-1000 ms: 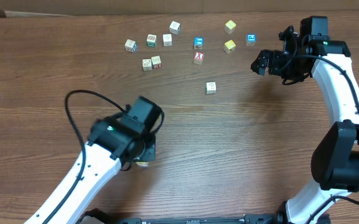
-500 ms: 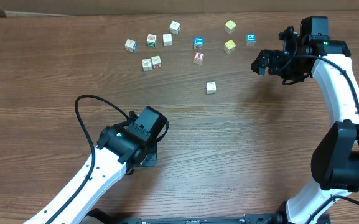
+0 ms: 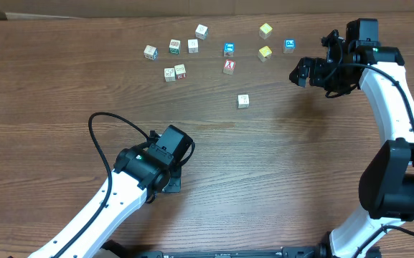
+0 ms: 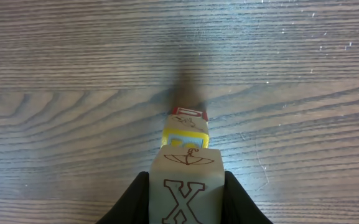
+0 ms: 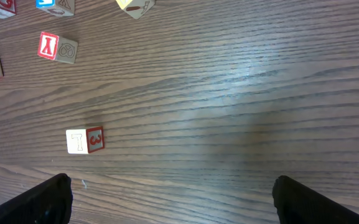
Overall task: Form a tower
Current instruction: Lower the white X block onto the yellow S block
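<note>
Left end effector (image 4: pixel 186 186) clamped on X cube (image 4: pixel 185 199), tower (image 4: pixel 185 132) directly beneath its fingertips on the surface (image 4: pixel 73 62): square the faces, lower straight, release gently; right end effector (image 5: pixel 173 196) gapes empty, well apart.

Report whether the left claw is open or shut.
Shut. The left claw grips the X cube: its fingers press both sides of it, with the tower just beyond.
</note>
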`<state>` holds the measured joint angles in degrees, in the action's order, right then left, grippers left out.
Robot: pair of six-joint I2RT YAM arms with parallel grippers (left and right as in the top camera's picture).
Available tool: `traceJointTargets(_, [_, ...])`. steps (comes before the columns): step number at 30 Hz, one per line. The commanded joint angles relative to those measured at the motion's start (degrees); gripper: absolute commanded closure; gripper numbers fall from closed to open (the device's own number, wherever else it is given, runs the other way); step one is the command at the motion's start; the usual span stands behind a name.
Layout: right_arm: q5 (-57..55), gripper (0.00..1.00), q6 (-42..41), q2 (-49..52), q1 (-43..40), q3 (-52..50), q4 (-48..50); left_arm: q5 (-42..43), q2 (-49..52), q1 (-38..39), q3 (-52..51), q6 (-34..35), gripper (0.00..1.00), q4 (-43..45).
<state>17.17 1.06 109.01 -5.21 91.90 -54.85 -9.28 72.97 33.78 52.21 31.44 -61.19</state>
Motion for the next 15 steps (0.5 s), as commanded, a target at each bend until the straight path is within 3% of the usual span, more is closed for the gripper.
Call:
traceJointTargets(1, [0.04, 0.0, -0.24, -1.55, 0.0, 1.18, 0.28, -1.22, -0.02, 0.39, -0.48, 0.28, 0.88, 0.39])
traceJointTargets(15, [0.04, 0.0, -0.24, -1.55, 0.0, 1.18, 0.28, -1.22, 0.85, 0.39, -0.48, 0.28, 0.88, 0.39])
